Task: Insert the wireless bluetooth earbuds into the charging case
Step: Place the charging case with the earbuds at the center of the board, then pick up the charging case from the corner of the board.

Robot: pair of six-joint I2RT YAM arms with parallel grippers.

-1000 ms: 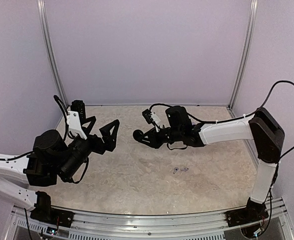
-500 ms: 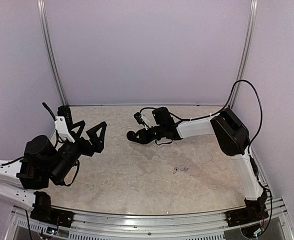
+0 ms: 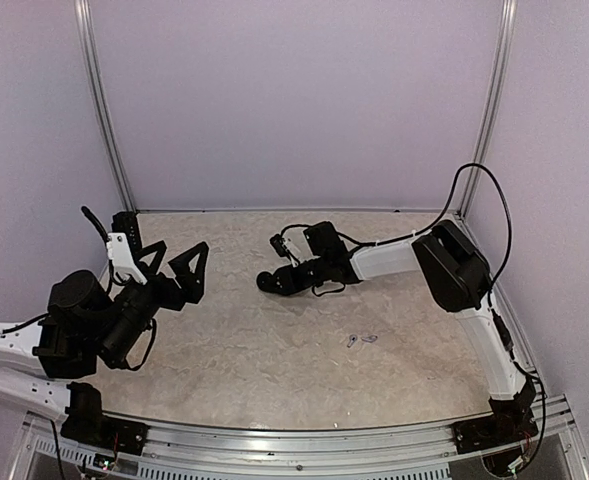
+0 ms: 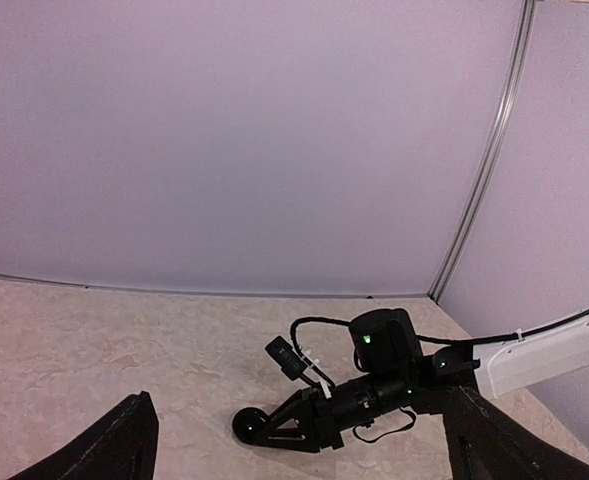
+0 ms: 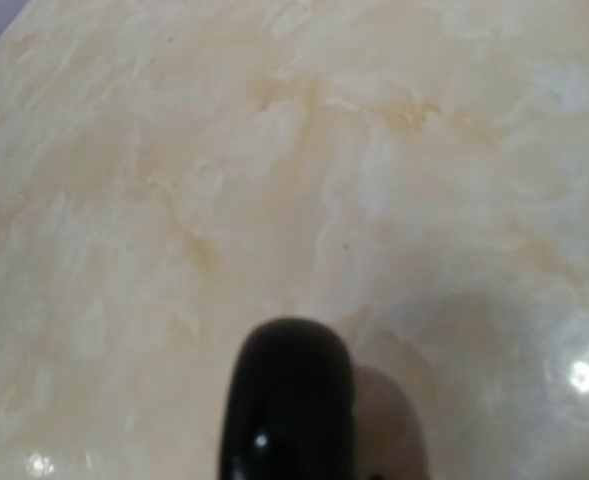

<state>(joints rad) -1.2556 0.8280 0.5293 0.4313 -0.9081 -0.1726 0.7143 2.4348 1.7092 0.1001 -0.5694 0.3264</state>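
Two tiny pale earbuds point(image 3: 362, 340) lie side by side on the marbled tabletop, right of centre and toward the front. The charging case is black and round. My right gripper point(image 3: 274, 281) reaches left and low over the table, well behind and left of the earbuds. The case sits at its fingertips, resting on the table; it fills the bottom of the right wrist view as a dark edge point(image 5: 292, 400). The jaw gap is hidden. My left gripper point(image 3: 179, 252) hovers open and empty at the left, its fingers point(image 4: 124, 445) spread wide.
The beige tabletop point(image 3: 274, 350) is walled by lavender panels at the back and sides, with metal posts point(image 3: 104, 120) at the back corners. The right arm's black cable point(image 3: 474, 185) loops above its elbow. A metal rail point(image 3: 304, 440) runs along the near edge.
The right arm has stretched further left and come down, bringing the black charging case onto the table. The left arm has drawn back to the left, still open.
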